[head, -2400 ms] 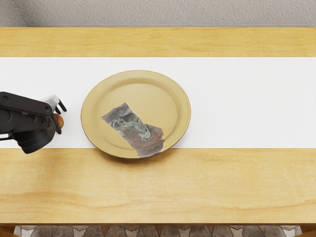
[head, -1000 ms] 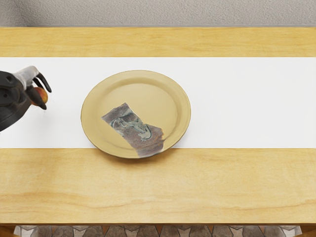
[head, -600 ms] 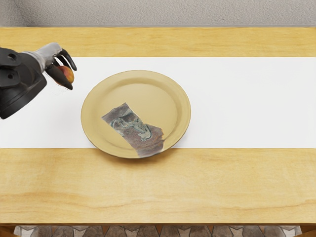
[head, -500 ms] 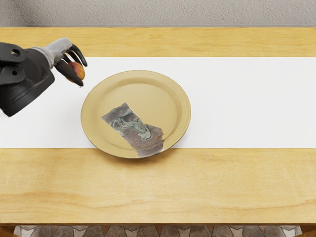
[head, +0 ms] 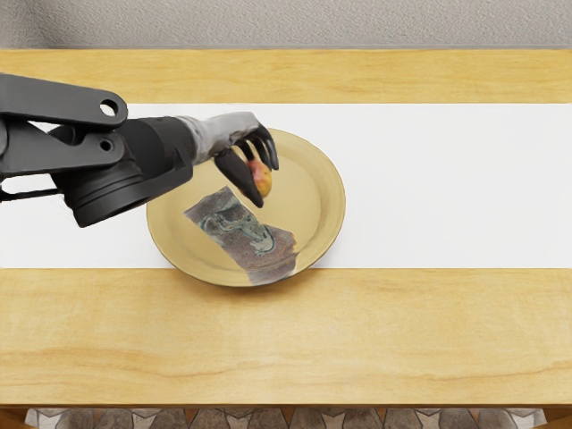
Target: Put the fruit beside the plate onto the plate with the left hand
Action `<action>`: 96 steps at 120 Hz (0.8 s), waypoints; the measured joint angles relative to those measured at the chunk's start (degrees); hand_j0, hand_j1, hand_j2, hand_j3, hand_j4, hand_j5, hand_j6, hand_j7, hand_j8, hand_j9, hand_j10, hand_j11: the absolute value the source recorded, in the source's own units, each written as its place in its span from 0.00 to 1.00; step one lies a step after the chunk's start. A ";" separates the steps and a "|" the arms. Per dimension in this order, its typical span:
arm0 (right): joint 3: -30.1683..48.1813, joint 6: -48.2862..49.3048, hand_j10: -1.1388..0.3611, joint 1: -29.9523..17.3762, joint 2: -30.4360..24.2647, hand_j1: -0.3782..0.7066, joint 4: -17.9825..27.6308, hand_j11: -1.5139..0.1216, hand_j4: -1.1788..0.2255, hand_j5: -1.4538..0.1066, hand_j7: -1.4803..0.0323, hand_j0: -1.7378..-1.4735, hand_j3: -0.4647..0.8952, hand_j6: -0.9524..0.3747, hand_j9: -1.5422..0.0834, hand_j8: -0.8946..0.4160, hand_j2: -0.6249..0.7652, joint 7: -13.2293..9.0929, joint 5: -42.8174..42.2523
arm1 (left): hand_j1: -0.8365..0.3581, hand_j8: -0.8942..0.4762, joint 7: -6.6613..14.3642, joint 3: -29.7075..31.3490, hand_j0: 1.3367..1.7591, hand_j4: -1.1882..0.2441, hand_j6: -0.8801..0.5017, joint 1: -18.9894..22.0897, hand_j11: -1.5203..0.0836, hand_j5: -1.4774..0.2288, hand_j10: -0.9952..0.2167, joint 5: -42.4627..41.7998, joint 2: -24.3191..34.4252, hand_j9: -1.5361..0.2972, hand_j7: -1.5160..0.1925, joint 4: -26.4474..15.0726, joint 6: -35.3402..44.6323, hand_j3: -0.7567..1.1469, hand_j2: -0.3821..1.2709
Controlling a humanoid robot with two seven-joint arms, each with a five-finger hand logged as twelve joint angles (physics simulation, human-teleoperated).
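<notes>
The left hand (head: 238, 148), pale grey across its back with dark fingers (head: 266, 147), reaches in from the left on a bulky black arm (head: 98, 161). It hangs over the far-left part of the round mustard-yellow plate (head: 329, 192). Its fingers curl downward around a small round red-and-yellow fruit (head: 261, 178). The dark thumb lies along the fruit's left side and the other fingertips arch over its far side, so the hand is clasping the fruit.

The fruit lies within the plate's outline, slightly right of centre and toward the far rim. From this slanted view it looks raised a little above the plate's floor, though whether its underside touches the plate cannot be told for sure.

On the plate's near half lies a flat, ragged brown and grey-green patch (head: 241, 234). It is roughly rectangular and turned diagonally, with its near-right corner reaching the near rim. The fruit is just beyond the patch's far edge and apart from it, and the thumb tip comes close to the patch's far corner.

The plate rests on a wide white strip (head: 447, 179) that runs left to right across the light wooden surface (head: 286, 340). The plate's near rim crosses the strip's near edge slightly onto bare wood. The thick black forearm covers the strip left of the plate and overlaps the plate's left rim. Beyond the surface's far edge runs a speckled grey band (head: 286, 22).
</notes>
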 joint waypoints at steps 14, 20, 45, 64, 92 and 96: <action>0.00 0.00 0.73 0.00 0.00 0.07 -0.01 0.90 0.81 0.90 0.95 0.30 0.34 0.69 0.92 0.65 0.44 0.00 0.00 | 0.43 0.35 0.10 -0.20 0.75 0.31 0.30 2.77 0.30 0.22 0.29 1.29 -3.61 0.27 0.28 0.78 6.09 0.40 0.52; 0.01 0.00 0.73 0.00 0.00 0.07 0.00 0.90 0.81 0.90 0.95 0.30 0.34 0.69 0.92 0.65 0.44 0.00 0.00 | 0.41 0.34 0.19 -0.11 0.76 0.31 0.29 3.36 0.31 0.22 0.29 1.75 -4.06 0.27 0.27 1.17 8.29 0.40 0.56; 0.00 0.00 0.73 0.00 0.00 0.07 0.00 0.90 0.81 0.90 0.95 0.30 0.34 0.69 0.92 0.65 0.44 0.00 0.00 | 0.39 0.34 0.23 0.81 0.76 0.30 0.28 4.03 0.30 0.23 0.28 2.60 -5.31 0.27 0.28 2.09 11.37 0.40 0.61; 0.00 0.00 0.73 0.00 0.00 0.07 -0.02 0.90 0.81 0.90 0.95 0.30 0.34 0.69 0.92 0.65 0.44 0.00 0.00 | 0.39 0.34 0.18 2.21 0.75 0.30 0.28 4.65 0.30 0.23 0.28 2.69 -6.63 0.27 0.28 3.12 11.75 0.40 0.61; 0.00 0.00 0.73 0.00 0.00 0.07 0.01 0.90 0.81 0.90 0.95 0.30 0.34 0.69 0.92 0.65 0.44 0.00 0.00 | 0.39 0.33 0.13 3.67 0.75 0.31 0.27 6.22 0.31 0.25 0.27 2.73 -8.31 0.28 0.30 4.96 11.85 0.40 0.61; 0.00 0.00 0.73 0.00 0.00 0.07 0.00 0.90 0.81 0.90 0.95 0.30 0.34 0.69 0.92 0.65 0.44 0.00 0.00 | 0.40 0.32 0.11 3.78 0.76 0.31 0.25 6.23 0.32 0.26 0.27 2.74 -8.31 0.29 0.31 5.12 11.90 0.40 0.61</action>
